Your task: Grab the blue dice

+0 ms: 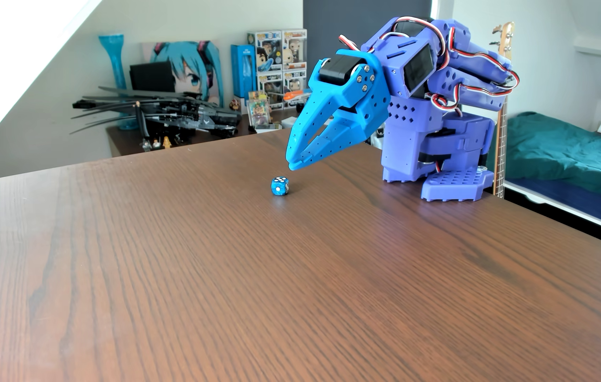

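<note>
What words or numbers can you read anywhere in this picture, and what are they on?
No word or number reads clearly here.
Blue dice: no numerals, only white pips; five show on top.
Boxed figures on the back shelf: printed labels, too small and blurred to read.
Tall blue box beside them: white lettering at the top, too blurred to read.
Arm and end effector: no lettering visible.

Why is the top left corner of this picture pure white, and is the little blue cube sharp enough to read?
In the other view, daylight overexposes the upper-left corner to blank white; the blue dice on the wooden table is sharp, its white pips readable, with only a faint shadow; the gripper above it is crisp too; the shelf clutter behind looks slightly softer.
</note>
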Robot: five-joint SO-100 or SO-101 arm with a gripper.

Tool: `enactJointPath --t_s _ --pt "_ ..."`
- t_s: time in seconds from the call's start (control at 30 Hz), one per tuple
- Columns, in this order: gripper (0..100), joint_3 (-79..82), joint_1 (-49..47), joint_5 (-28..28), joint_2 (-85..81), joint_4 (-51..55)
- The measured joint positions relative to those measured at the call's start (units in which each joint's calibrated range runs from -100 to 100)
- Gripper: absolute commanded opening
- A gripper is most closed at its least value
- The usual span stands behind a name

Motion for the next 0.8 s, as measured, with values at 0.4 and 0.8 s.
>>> enactJointPath --t_s 0.4,0.8 --pt "2 -29.88 8.05 10.41 33.19 10.78" --pt "2 -34.99 24.95 21.75 58.19 19.73"
